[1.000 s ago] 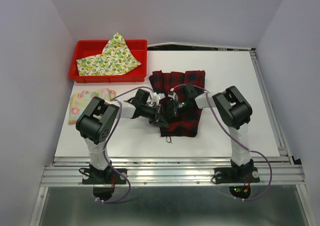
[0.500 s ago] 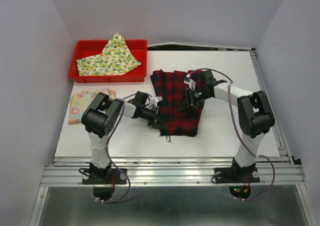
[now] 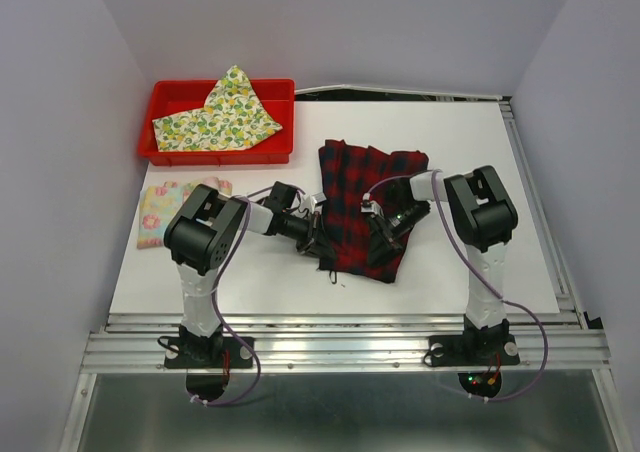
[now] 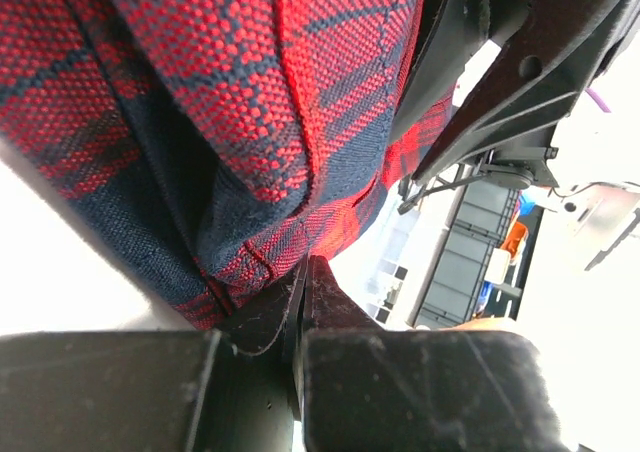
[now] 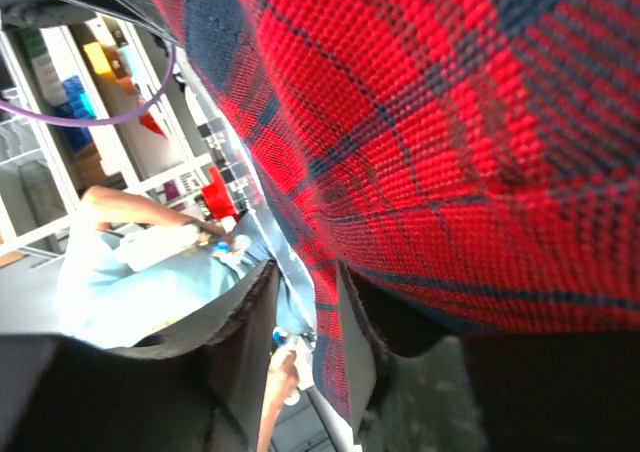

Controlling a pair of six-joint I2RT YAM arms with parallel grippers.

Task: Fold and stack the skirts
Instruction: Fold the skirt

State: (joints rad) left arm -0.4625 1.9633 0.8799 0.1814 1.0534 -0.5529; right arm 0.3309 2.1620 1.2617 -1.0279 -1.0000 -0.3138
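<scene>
Plaid skirt lies mid-table between the two arms. It is spread but rumpled and not yet folded.

Change over the last second: the right arm reached out to the skirt's far right part, then drew back. The right pincer now sits on the near right portion of the cloth. The skirt's far edge has slid rightward, and the right side has bunched inward by the pincer. The left pincer has kept its place at the near left corner.

Pincer states:
- Left: pressed together on the hem corner. In its wrist view the tips meet with plaid cloth nipped between them.
- Right: fingers stand apart in its wrist view. A cloth edge runs through the gap with background showing beside it, so it reads as spread, not clamped.

Orientation: the long axis runs far-to-near, leaning so the far end sits right of the near end. The far end is wider and the near end narrower. Cannot tell which end is the waistband.

Reading: the tug skewed the cloth rather than folding it. I judge the first fold still pending and the right grip in need of retaking.

Elsewhere: floral skirt lies flat at the table's left, just nearer than the red tray. Lemon-print skirt is in the tray.
</scene>
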